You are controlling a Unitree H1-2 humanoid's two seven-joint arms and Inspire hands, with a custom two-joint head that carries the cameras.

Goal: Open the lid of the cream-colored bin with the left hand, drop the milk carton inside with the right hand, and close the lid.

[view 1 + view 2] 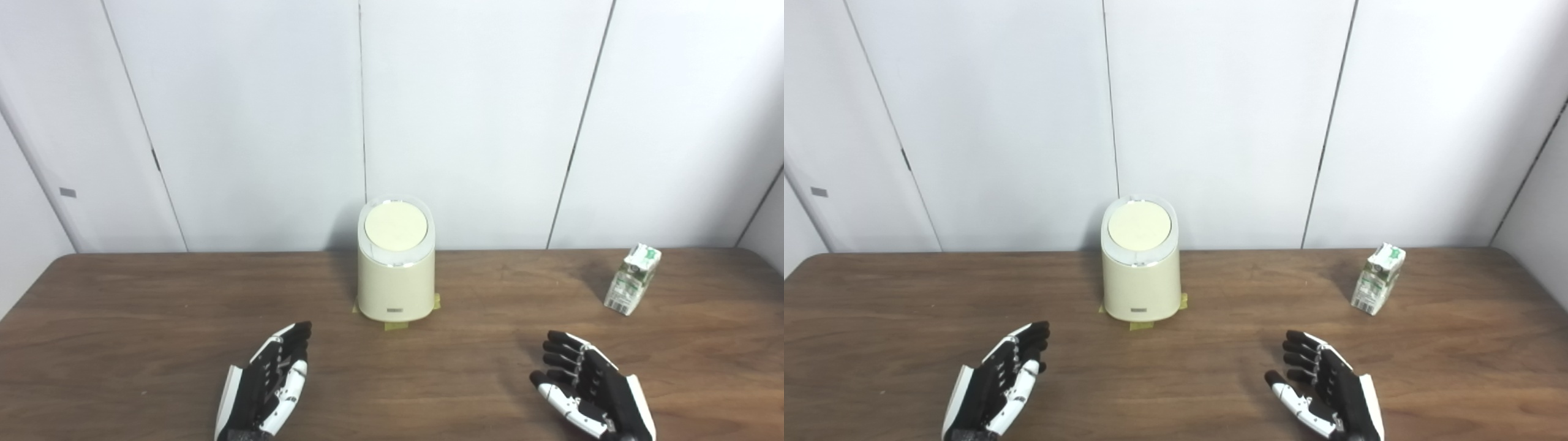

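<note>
Far right, the milk carton (633, 279) stands well beyond the spread, empty right hand (588, 386); the left hand (269, 386) lies spread near the lidded bin (395, 288).

Bare table (478, 367) lies between both hands and the bin (395, 288); carton (633, 278) stands well apart, unobstructed.

Cream-colored bin (395, 282) with pale yellow lid (395, 225). White milk carton (633, 278) with green marks. Brown wood-grain surface (122, 343). Black and white left robot hand (269, 383) and right robot hand (588, 386).
</note>
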